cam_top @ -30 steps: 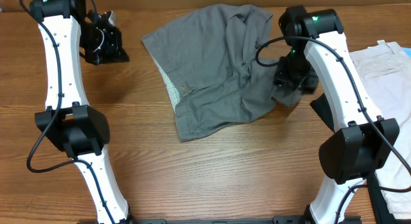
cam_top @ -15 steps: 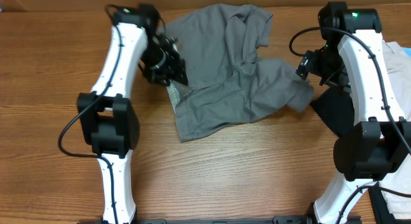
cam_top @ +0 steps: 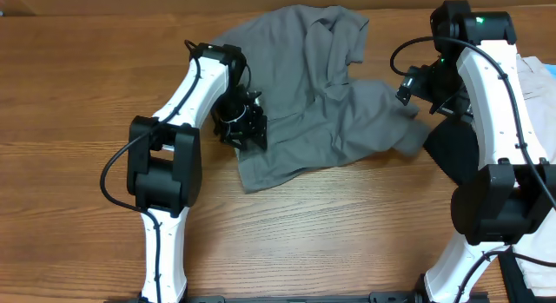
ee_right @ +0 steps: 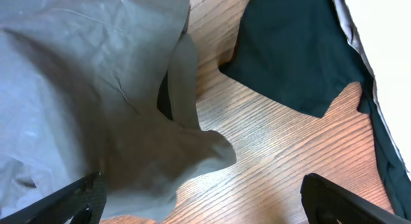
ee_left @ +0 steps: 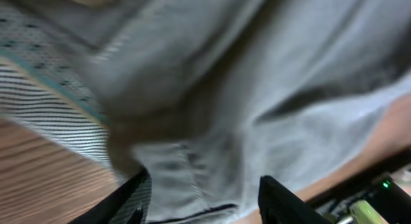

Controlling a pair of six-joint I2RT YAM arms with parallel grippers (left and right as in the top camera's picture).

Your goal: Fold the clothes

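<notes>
The medium-grey shorts (cam_top: 304, 95) lie crumpled at the table's middle back, with the striped waistband lining showing at their left edge. My left gripper (cam_top: 243, 129) is down on that left edge. In the left wrist view its fingers (ee_left: 205, 198) are apart with grey fabric (ee_left: 257, 89) between them. My right gripper (cam_top: 415, 84) is open and empty, held above the shorts' right leg. In the right wrist view its fingers (ee_right: 202, 198) straddle bare wood beside the leg's edge (ee_right: 77, 89).
A black garment (cam_top: 452, 147) lies on the table just right of the shorts, under the right arm, and shows in the right wrist view (ee_right: 295, 51). Cream-white shorts (cam_top: 530, 86) lie at the far right edge. Bare wood fills the front.
My left arm swung in from the far left onto the shorts' left edge, then slid toward the front. My right gripper opened wider and moved to the right at the same height.
</notes>
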